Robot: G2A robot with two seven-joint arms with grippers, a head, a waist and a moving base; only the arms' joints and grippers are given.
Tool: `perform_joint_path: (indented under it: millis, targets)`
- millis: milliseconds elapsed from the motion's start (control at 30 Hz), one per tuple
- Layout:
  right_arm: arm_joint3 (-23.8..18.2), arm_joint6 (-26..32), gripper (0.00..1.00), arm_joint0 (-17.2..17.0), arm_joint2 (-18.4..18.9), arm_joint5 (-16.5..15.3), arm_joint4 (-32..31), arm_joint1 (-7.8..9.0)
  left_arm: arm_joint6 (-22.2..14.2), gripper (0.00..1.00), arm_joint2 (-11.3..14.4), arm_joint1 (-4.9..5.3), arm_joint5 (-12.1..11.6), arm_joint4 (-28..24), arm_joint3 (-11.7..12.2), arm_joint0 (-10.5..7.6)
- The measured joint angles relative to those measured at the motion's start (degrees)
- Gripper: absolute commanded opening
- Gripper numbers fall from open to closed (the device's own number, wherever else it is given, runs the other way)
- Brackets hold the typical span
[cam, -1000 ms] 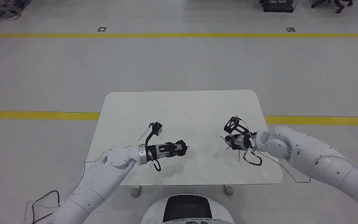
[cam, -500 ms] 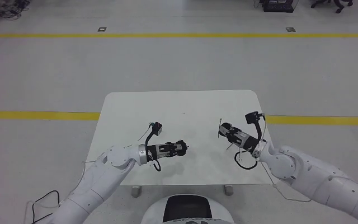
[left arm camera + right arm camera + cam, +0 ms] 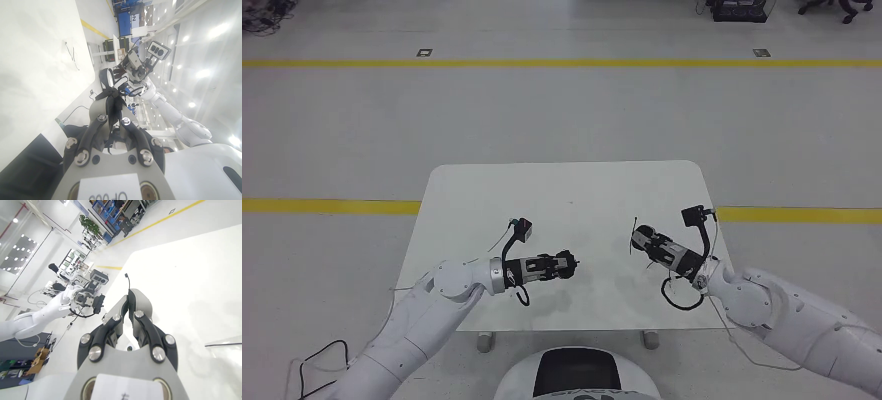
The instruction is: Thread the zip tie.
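Right hand (image 3: 128, 299): clamping on the zip tie (image 3: 129, 283), poking its head out over the table (image 3: 189, 275). Left hand (image 3: 114, 101): pinching shut on a black strip (image 3: 103, 95).

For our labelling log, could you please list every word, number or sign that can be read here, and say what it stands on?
Left wrist label: upside down and cut by the frame edge; not readable whole.
Right wrist label: one mark, cut off; unreadable.
Sign in the room behind: only a fragment shows; no whole word.
Floor markers: too small.
No text reads in full.
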Motion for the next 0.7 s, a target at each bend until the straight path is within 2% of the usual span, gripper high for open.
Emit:
perform_joint_path:
  millis: [167, 333, 500, 700]
  targets:
    - [-0.55, -7.68, 0.00, -3.72, 1.47, 0.00, 2.57, -0.98, 3.49, 0.00, 0.75, -0.22, -0.99, -0.98, -1.06, 2.10]
    - [-2.81, -15.60, 0.00, -8.37, 2.57, 0.00, 2.11, -2.47, 6.94, 0.00, 1.30, -0.75, -1.00, -0.72, -3.38, 4.36]
    - [-4.27, -21.17, 0.00, -12.11, 3.11, 0.00, -0.88, -4.47, 9.19, 0.00, 1.95, -1.69, -1.00, 0.39, -4.94, 5.53]
    - [-4.76, -25.10, 0.00, -15.02, 3.72, 0.00, -1.86, -6.78, 11.03, 0.00, 2.02, -2.79, -1.00, 1.88, -4.92, 6.30]
